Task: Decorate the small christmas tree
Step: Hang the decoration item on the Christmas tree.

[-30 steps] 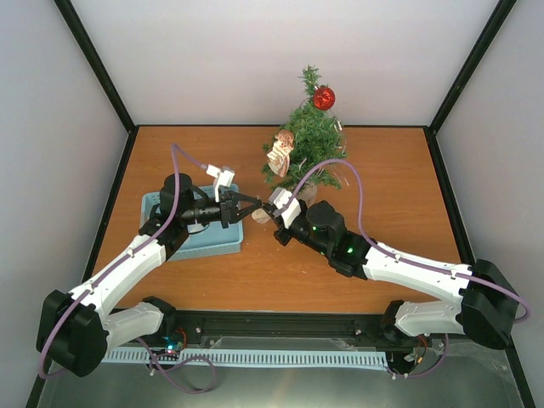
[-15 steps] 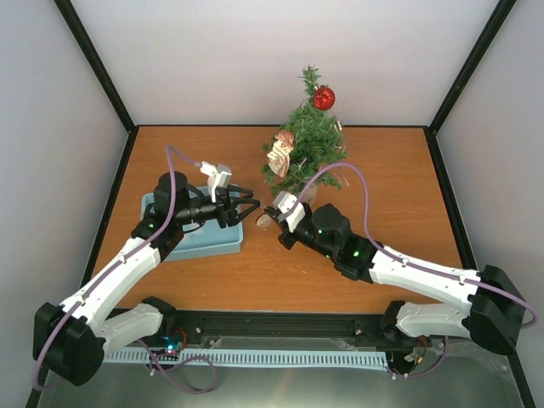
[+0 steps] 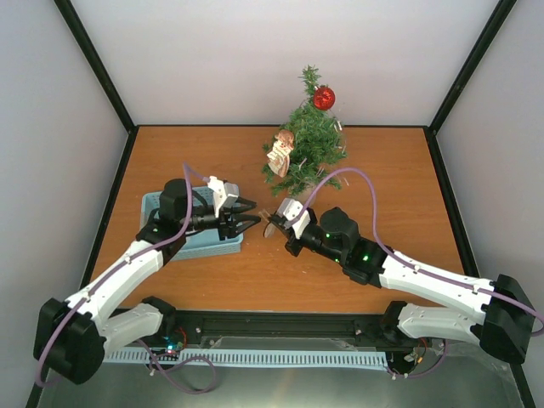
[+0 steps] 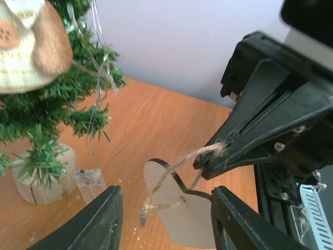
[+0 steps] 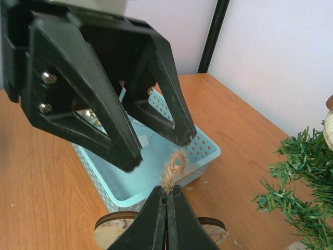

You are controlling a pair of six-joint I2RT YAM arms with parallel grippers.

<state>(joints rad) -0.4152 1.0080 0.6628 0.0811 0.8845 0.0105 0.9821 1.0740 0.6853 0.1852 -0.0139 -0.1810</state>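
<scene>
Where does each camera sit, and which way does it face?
Top external: above and behind the bases, looking down at the table; both arms show.
Left wrist: on the left arm, facing the right gripper and the small christmas tree; own open fingers at bottom.
Right wrist: on the right arm, facing the left gripper and blue basket; own shut fingers at bottom.
Shared: both wrist views show the pinched twine loop.

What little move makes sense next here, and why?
Probably the left hand should move to the right gripper and grasp the flat wooden ornament's twine loop. The right hand alone pinches the ornament's twine loop, while the left hand stands open, not gripping it.
</scene>
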